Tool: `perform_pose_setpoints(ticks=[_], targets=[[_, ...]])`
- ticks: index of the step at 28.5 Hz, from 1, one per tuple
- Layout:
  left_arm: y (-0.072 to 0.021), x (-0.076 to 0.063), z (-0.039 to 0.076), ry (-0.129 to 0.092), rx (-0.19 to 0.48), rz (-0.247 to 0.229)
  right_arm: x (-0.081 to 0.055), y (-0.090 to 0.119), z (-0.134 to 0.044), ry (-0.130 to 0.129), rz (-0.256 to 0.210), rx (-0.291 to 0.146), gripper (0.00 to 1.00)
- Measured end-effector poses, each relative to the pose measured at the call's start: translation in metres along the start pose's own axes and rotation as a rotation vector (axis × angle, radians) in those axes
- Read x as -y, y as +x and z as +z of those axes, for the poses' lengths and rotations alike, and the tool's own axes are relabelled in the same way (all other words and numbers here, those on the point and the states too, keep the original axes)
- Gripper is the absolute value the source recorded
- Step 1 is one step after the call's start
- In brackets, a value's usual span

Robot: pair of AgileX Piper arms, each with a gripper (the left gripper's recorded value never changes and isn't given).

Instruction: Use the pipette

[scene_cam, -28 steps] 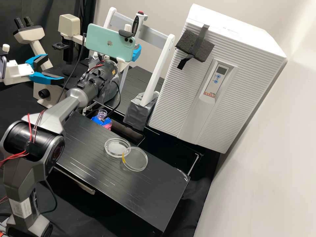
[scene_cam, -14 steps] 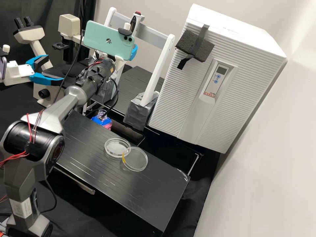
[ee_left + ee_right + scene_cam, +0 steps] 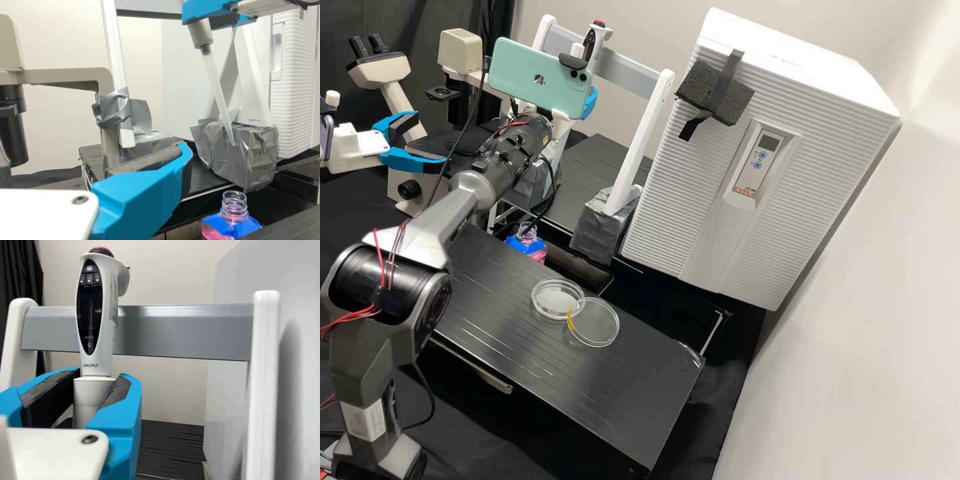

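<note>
— Where is the white and dark grey pipette with the red button (image 3: pixel 97 310)?
— The right gripper (image 3: pixel 95 390) holds it. Its two blue fingers are closed on the white collar under the handle, so the pipette hangs upright in front of the grey bar of the white stand (image 3: pixel 175 332).
— Why so high?
— Probably to keep the long pale tip (image 3: pixel 220 95) free. The tip hangs above the small clear flask of pink liquid (image 3: pixel 232 217), a little beside its neck and well apart from it.
— And the left gripper (image 3: pixel 427 140)?
— Its fingers stand wide apart and hold nothing. It is at the side, near the white microscope (image 3: pixel 380 70), perhaps so as not to be in the way.
— The two clear round dishes (image 3: pixel 595 323)?
— They lie touching on the black surface (image 3: pixel 620 393), it seems ready to receive liquid.
</note>
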Motion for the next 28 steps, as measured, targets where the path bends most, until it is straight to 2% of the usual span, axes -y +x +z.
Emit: perform_pose_setpoints(ticks=[7, 28], targets=[[0.0, 0.0, 0.0, 0.0, 0.0, 0.0, 0.007, 0.005, 0.005, 0.003, -0.015, 0.017, 0.0], [0.0005, 0.002, 0.003, -0.001, 0.011, -0.008, 0.011, 0.005, 0.01, 0.009, -0.03, 0.036, 0.0]])
